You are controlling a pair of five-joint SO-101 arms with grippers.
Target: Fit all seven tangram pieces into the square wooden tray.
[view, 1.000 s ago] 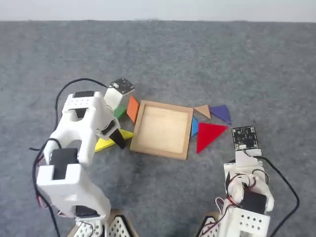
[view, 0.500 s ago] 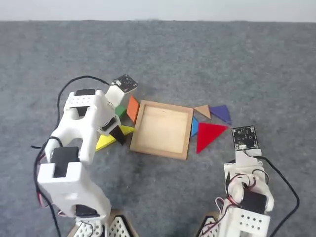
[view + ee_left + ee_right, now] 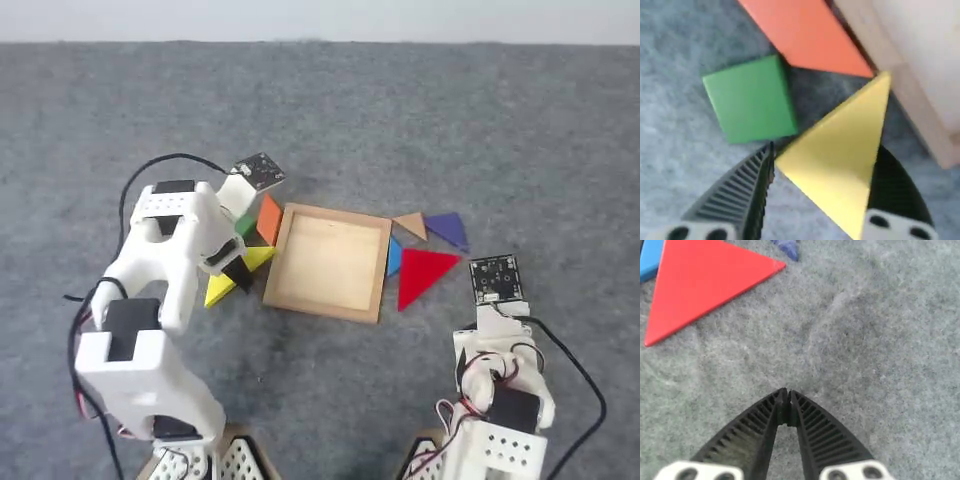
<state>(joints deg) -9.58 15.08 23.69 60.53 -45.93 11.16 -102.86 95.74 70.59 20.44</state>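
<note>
The square wooden tray (image 3: 328, 297) lies bare in the middle of the grey carpet. My left gripper (image 3: 236, 271) (image 3: 827, 156) is at its left edge, closing on the yellow triangle (image 3: 217, 291) (image 3: 840, 150), one corner of which nearly touches the tray rim (image 3: 907, 90). The green square (image 3: 243, 227) (image 3: 750, 100) and the orange parallelogram (image 3: 268, 218) (image 3: 807, 35) lie just beyond it. Right of the tray are a blue piece (image 3: 394, 257), the red triangle (image 3: 425, 273) (image 3: 700, 282), a tan triangle (image 3: 411, 225) and a purple triangle (image 3: 447, 229). My right gripper (image 3: 785, 407) is shut and empty over bare carpet near the red triangle.
The right arm (image 3: 497, 340) stands at the front right, back from the tray. Open carpet stretches behind the tray and along the front. The left arm's black cable (image 3: 150, 172) loops out to the left.
My left gripper has swung the yellow triangle toward the tray's left edge, turning it slightly. The right arm has not moved.
</note>
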